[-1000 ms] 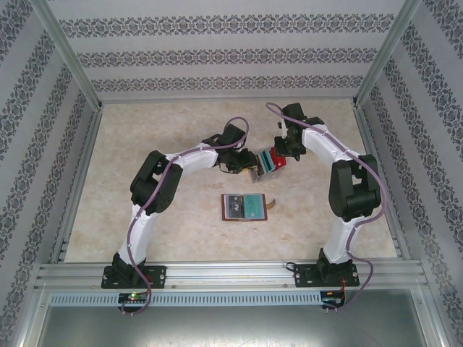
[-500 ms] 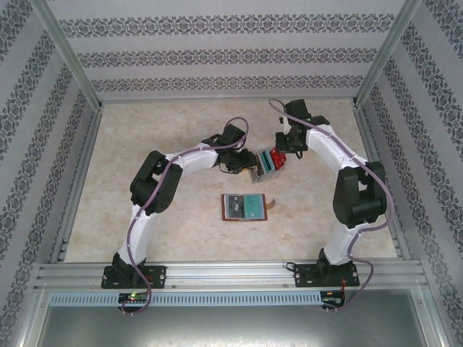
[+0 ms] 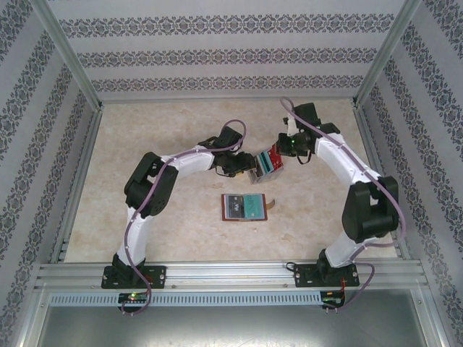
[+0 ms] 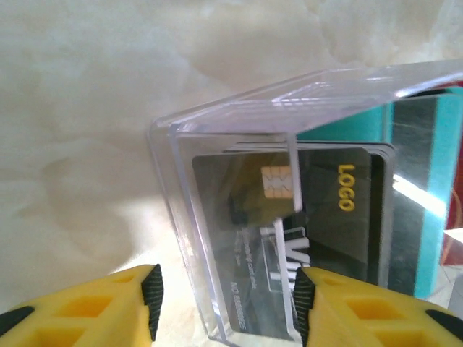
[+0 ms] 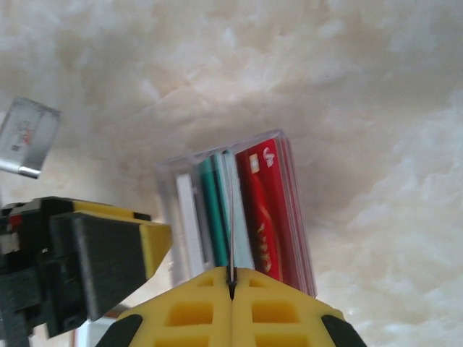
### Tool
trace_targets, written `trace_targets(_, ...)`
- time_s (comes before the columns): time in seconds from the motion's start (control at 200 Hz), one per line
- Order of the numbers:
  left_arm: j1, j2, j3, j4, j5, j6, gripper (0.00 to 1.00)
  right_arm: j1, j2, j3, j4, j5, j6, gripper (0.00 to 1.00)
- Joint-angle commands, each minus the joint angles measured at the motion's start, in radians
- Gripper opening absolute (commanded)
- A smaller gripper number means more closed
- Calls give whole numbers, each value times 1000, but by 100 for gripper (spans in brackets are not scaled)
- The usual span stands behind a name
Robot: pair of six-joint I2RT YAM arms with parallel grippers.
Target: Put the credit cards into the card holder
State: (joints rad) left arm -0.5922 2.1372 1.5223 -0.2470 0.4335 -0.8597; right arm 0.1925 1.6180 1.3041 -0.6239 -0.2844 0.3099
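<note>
Card (image 4: pixel 325 231) | dark grey (inside clear tray (image 4: pixel 239 116)) | yellow "LOGO"

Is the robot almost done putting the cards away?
Not yet. The open card holder already shows a teal patch, maybe a card. The right fingers pinch one thin card lifted from the clear tray. The red card, teal card and dark card wait there.

Yellow "LOGO" printed on the dark grey credit card (image 4: pixel 333 246) inside the clear plastic tray (image 4: pixel 168 188); its white lettering below is illegible.
</note>
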Motion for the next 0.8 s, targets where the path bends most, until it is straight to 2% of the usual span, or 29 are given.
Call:
trace_targets(0.0,10,-103,-48,94,-11,18,56,-13,-92,-62,83,-122,100,0)
trace_targets(0.17,12,-242,-177,224,-3,-9,65,-21,-175,-168,183,-260,212,0)
trace_targets(0.395,41,-341,-316,521,212,-135,73,-23,-227,-279,348,-450,354,0)
trace_targets(0.505,46,-327,-307,579,309,-150,74,-24,-241,-320,426,-505,400,0)
trace_targets(0.659,47,-289,-287,654,386,-189,63,-25,-226,-338,459,-555,402,0)
trace_targets(0.794,46,-271,-275,676,408,-205,45,-32,-210,-351,488,-595,408,0)
